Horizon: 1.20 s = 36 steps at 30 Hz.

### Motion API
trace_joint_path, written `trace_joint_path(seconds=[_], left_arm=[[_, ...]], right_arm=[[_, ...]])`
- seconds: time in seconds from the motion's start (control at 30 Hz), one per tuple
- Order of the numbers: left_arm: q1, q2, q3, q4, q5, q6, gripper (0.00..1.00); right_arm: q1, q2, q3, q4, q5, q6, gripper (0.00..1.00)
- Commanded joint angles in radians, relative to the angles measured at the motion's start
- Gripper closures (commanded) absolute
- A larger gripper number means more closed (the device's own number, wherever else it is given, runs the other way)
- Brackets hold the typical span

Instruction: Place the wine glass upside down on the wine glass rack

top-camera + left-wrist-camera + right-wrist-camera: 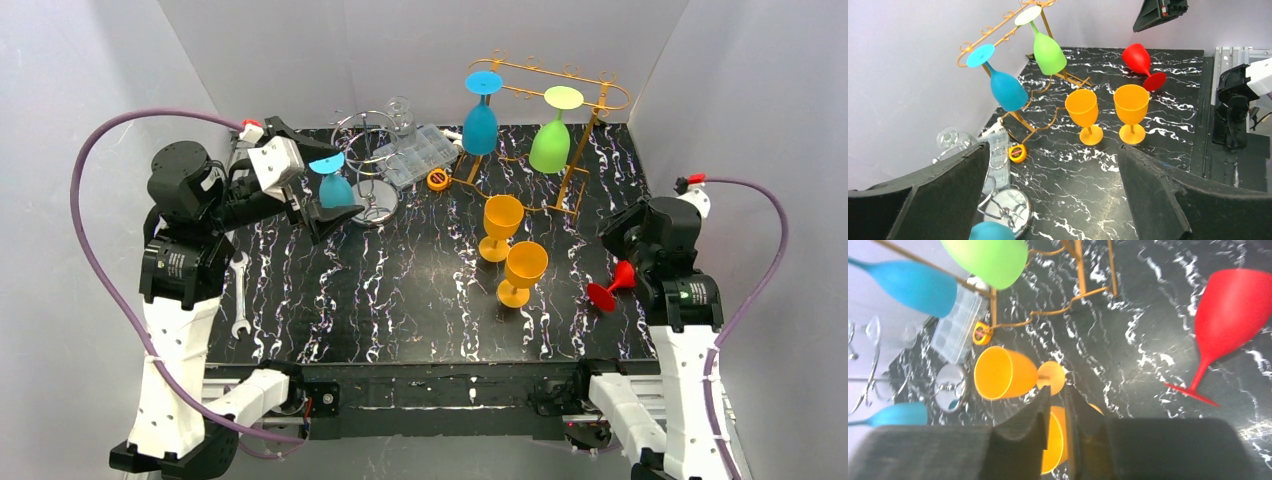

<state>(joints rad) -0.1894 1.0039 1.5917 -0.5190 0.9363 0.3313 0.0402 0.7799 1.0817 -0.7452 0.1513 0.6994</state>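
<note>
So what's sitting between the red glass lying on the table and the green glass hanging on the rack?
Only the rack's gold frame and bare marbled tabletop separate the red glass from the green glass, as the top view shows.

A robotics lab test cell: plain white panels (420, 50) box in a black marble-patterned counter (420, 290), two white-and-black robot arms (180, 330) are bolted to an aluminium rail (440, 395) at its near edge, and purple cables (100, 250) loop from their wrists.
</note>
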Motion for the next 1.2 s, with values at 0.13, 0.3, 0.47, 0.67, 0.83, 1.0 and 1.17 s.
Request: trace_joint_path(seconds=[0.13,0.3,0.47,0.67,0.83,1.0,1.17], left_arm=[[-0.004,0.036,0.017,0.078,0.028,-0.045,0.01],[-0.003,0.036,0.029,0.054,0.027,-0.047,0.01],[-0.004,0.036,0.053,0.014,0.027,-0.046,0.01],[-0.003,0.028,0.058,0.004,0.031,-0.050,0.01],[-0.004,0.035,0.073,-0.002,0.030,-0.051,0.01],[-0.004,0.033,0.073,-0.011,0.026,-0.048,0.01],[-0.003,0.022,0.072,-0.026,0.015,-0.046,0.01]], right_arm=[[-0.008,0.283,-0.078,0.089,0.324,-0.062,0.26],[-0.070,0.414,-0.101,0.094,0.419,-0.053,0.02],[-0.101,0.366,-0.172,0.064,0.386,-0.023,0.02],[-0.111,0.295,-0.210,-0.048,0.427,0.002,0.02],[-0.176,0.344,-0.270,0.021,0.369,0.017,0.02],[-0.226,0.428,-0.324,0.120,0.277,0.016,0.04],[-0.226,0.481,-0.374,0.246,0.206,0.015,0.11]])
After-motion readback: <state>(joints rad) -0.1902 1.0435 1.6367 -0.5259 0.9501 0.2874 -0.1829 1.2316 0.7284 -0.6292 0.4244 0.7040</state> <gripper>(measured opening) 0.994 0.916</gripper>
